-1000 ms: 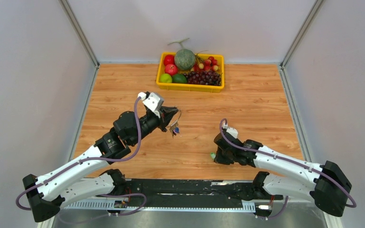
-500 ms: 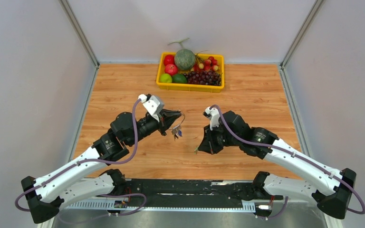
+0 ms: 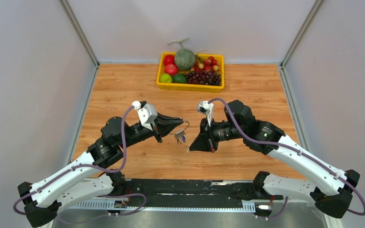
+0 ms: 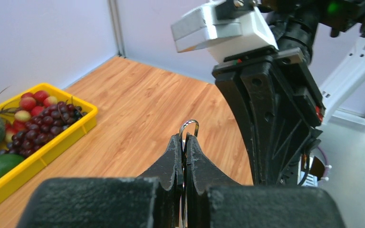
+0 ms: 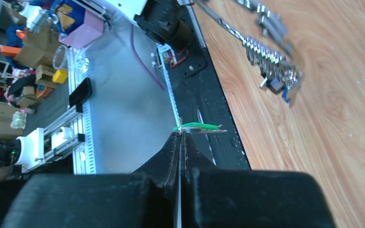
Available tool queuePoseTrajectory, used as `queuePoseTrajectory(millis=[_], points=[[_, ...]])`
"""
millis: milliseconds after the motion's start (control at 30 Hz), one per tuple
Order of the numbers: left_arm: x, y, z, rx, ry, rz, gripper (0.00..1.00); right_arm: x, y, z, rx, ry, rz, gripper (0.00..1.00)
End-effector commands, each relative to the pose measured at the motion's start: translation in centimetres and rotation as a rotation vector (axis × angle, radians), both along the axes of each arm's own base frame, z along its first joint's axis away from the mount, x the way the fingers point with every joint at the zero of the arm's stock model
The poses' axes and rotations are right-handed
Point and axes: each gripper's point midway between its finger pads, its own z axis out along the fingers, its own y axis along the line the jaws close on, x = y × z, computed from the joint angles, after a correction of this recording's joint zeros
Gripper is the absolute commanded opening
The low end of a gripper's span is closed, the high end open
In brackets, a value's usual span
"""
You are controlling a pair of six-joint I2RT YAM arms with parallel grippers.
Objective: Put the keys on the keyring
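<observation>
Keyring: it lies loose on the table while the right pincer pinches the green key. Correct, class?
No. The keyring is not loose on the table: the left pincer clamps it, as the left wrist view shows. The right pincer does pinch the green key.

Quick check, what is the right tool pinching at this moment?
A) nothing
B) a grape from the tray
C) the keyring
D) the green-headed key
D: the right tool is shut on the green-headed key, while the keyring sticks out of the shut left tool.
</observation>
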Motion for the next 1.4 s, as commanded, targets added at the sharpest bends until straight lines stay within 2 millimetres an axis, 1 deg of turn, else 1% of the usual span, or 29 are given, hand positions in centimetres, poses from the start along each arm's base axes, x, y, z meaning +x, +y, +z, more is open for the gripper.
queuePoseTrajectory(millis=[0, 200, 400, 533, 800, 1167, 1367], points=[[-2.0, 0.2, 2.9, -0.084, -0.111, -0.090, 0.00, -1.0, 1.4, 5.0, 0.185, -0.027, 0.098, 0.00], [-3.7, -0.1, 3.2, -0.094, -0.140, -0.179, 0.00, -1.5, 1.8, 8.2, 0.299, -0.037, 0.130, 0.00], [-5.2, -0.2, 3.6, -0.106, -0.167, -0.258, 0.00, -2.1, 2.1, 9.9, 0.369, -0.029, 0.173, 0.00], [-5.8, -0.2, 3.8, -0.111, -0.181, -0.287, 0.00, -2.6, 2.0, 10.9, 0.403, -0.033, 0.201, 0.00], [-7.0, -0.2, 4.0, -0.115, -0.203, -0.347, 0.00, -2.9, 1.8, 11.9, 0.433, -0.031, 0.204, 0.00], [-8.5, 0.1, 4.2, -0.130, -0.238, -0.420, 0.00, -2.7, 1.6, 12.5, 0.451, -0.034, 0.178, 0.00], [-9.4, 0.3, 4.5, -0.144, -0.257, -0.456, 0.00, -2.7, 1.6, 12.4, 0.452, -0.025, 0.174, 0.00]])
